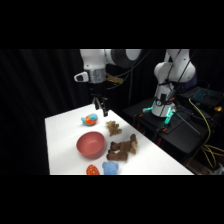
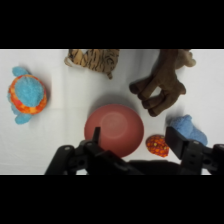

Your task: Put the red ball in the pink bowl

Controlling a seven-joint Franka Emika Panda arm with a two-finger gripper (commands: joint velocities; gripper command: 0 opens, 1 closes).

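End effector (image 1: 101, 107) hovering spread, empty, far from ball (image 2: 158, 145); ball sitting between bowl (image 2: 114, 129) and blue toy (image 2: 188, 128), risking a wrong grab

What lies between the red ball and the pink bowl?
Nothing: in the wrist view only a narrow strip of bare table separates the red ball from the pink bowl.

The white tabletop (image 1: 60, 145) carries the pink bowl (image 1: 91, 144), the red ball (image 1: 92, 170), a light blue soft toy (image 1: 110, 167), two brown plush toys (image 1: 123, 148), and an orange-and-blue toy (image 1: 90, 119).
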